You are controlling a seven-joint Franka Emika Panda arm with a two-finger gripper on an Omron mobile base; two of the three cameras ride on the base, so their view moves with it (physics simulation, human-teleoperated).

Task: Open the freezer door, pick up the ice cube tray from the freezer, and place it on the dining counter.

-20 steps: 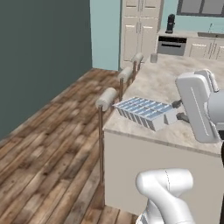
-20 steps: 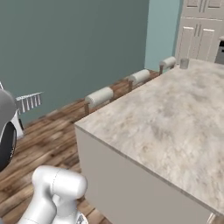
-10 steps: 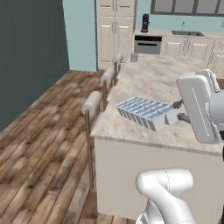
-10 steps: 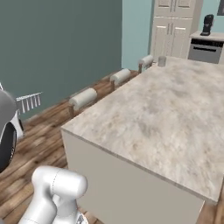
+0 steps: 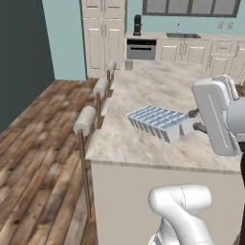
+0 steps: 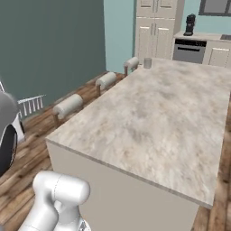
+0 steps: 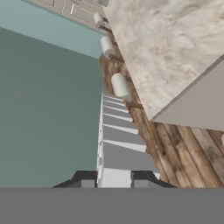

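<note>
Carrying the ice cube tray [image 5: 160,123] clamped in our gripper [image 7: 114,179], we judge the placing step next: swing toward the dining counter [image 6: 153,122] at two o'clock and lower it.

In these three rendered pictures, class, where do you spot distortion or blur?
Left base view: the pale blue-white gridded ice cube tray is crisp. Hand view: that tray stretches in steep perspective from the claw. Right base view: the beige marbled dining counter looks slightly soft, without glare.

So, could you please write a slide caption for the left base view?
The robot's hand carries the ice cube tray beside the dining counter, with stools lining its left edge.
</note>
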